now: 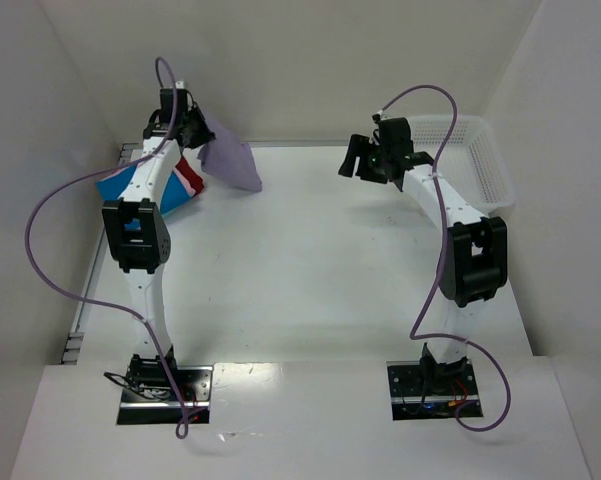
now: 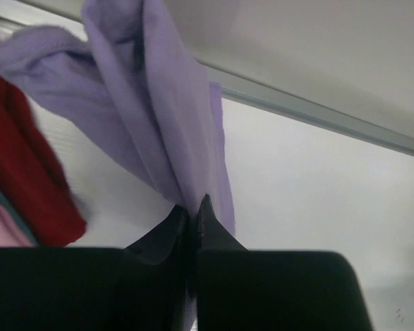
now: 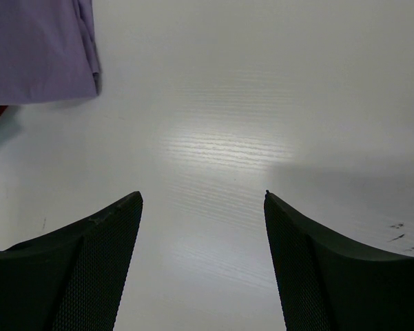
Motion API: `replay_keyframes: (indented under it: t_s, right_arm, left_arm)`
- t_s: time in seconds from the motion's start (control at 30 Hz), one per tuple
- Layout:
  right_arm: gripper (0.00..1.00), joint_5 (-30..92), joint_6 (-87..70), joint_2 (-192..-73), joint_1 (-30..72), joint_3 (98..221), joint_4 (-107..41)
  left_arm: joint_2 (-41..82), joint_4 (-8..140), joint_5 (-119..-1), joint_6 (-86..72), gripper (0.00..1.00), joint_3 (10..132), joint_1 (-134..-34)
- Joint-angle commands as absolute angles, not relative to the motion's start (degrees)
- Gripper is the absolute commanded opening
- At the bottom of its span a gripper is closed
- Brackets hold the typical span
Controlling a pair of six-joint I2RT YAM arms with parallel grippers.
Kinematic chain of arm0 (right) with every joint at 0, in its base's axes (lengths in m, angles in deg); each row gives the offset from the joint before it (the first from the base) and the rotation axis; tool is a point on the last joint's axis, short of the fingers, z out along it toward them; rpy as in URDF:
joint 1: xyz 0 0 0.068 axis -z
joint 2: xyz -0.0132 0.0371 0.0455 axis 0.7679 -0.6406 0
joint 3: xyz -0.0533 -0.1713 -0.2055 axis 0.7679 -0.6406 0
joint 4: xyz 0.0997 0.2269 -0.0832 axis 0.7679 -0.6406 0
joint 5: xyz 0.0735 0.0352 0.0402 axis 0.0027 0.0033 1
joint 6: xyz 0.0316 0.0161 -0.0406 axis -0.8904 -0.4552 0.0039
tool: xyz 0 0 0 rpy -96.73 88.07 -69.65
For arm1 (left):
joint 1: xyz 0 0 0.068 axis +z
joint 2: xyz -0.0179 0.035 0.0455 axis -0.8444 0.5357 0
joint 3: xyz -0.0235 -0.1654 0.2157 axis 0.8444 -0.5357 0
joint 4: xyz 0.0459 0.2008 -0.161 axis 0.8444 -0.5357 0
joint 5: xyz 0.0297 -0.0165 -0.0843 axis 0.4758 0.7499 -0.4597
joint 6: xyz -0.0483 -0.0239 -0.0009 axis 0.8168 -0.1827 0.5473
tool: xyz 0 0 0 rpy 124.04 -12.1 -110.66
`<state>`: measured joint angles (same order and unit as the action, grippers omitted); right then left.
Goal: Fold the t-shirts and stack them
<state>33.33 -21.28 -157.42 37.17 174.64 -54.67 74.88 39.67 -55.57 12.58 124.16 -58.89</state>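
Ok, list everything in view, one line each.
lavender t-shirt: one, lavender-purple, hanging from the left end effector, far left
folded t-shirts: one stack, blue, red and pink showing, far left of the table
mesh basket: one, white, far right corner
table: one, white, under everything
left arm, right arm: two, white with black joints, near edge
cables: two, purple, one along each arm
left end effector: one, black, shut on the lavender t-shirt
right end effector: one, black, open and empty, near the mesh basket

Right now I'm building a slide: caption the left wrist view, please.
Left gripper shut on a fold of the lavender t-shirt, red shirt at left.
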Motion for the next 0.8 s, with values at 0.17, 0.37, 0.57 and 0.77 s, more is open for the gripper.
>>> replay_keyframes:
  t_s: [0.17, 0.37, 0.57, 0.77]
  right_arm:
    - [0.77, 32.93, -21.33, -153.86, 37.07, 173.79, -52.73]
    - [0.77, 33.46, -21.33, -153.86, 37.07, 172.65, -52.20]
    - [0.77, 33.46, -21.33, -153.24, 37.07, 172.03, -51.68]
    - [0.77, 33.46, -21.33, -152.72, 37.07, 171.50, -51.15]
  left_arm:
    - [72.93, 39.25, -58.01, 10.63, 0.00, 125.91, -54.36]
    - [73.53, 35.83, -60.91, 8.87, 0.00, 130.29, -53.31]
    - [73.37, 32.56, -60.92, 7.73, 0.00, 134.26, -53.30]
    - [71.44, 30.11, -61.45, 7.73, 0.00, 135.49, -52.77]
